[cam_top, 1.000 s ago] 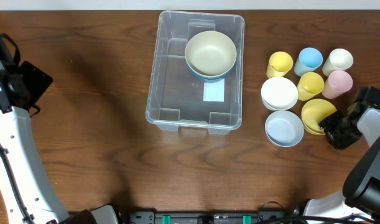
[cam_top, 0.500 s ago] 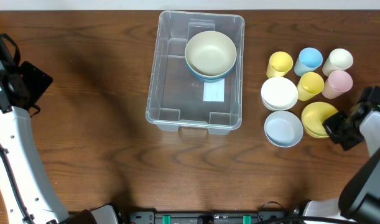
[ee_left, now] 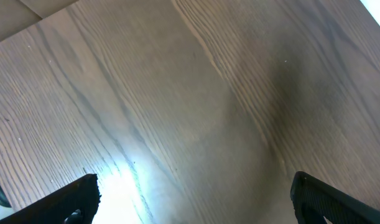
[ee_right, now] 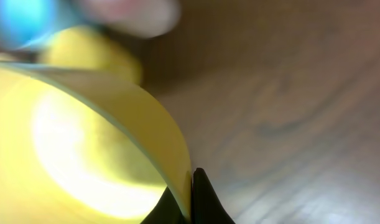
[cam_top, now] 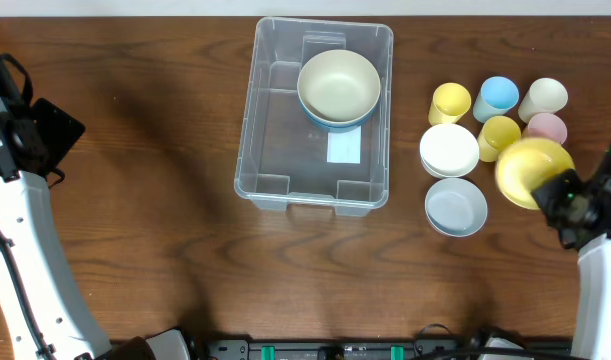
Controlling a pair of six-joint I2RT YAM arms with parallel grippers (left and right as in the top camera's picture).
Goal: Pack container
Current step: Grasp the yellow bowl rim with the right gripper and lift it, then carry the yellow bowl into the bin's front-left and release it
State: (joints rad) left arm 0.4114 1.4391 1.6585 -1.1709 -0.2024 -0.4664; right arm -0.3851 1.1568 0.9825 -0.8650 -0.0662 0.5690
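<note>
Nearest, well right of the container point(cam_top: 315, 115), the right claw point(cam_top: 565, 197) is clamped on the rim of a yellow bowl point(cam_top: 530, 170). In the overhead view the bowl overlaps a pink cup point(cam_top: 552, 124). Between that bowl and the container, a pale blue bowl point(cam_top: 456, 207) sits on the tabletop point(cam_top: 135, 220), with a white bowl point(cam_top: 449, 150) just beyond it. Farther back are a nearer yellow cup point(cam_top: 499, 137), then a farther yellow cup point(cam_top: 450, 102), a blue cup point(cam_top: 498, 95) and a cream cup point(cam_top: 543, 96). Far left of the container, the left claw point(ee_left: 196, 199) hangs over bare wood, fingers wide apart. The container stands at the middle of the tabletop. A cream bowl point(cam_top: 338, 85) is nested in its far right corner, with a white label point(cam_top: 343, 147) on its base.
</note>
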